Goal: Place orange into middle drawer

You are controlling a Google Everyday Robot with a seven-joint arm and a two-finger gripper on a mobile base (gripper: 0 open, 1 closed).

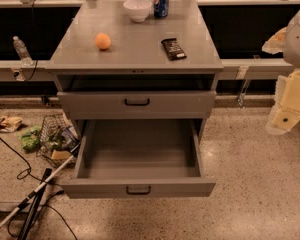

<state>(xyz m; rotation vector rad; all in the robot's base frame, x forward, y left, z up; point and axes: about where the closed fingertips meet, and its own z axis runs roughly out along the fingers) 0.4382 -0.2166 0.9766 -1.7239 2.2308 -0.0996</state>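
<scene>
Nothing done yet: the orange (103, 41) sat on the table (140, 51), the middle drawer (140, 156) gaped empty, and the pincer (283, 118) hung well apart, wide open.

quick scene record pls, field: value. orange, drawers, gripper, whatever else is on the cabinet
orange: on the cabinet top, left side, nothing touching it
middle drawer: pulled well out, empty inside
top drawer: nearly shut
gripper: right edge of view, beside the cabinet, away from the orange
back of top: white bowl, blue can beside it
snack packet: dark, lying flat, right of the orange
task state: orange not yet in drawer
</scene>
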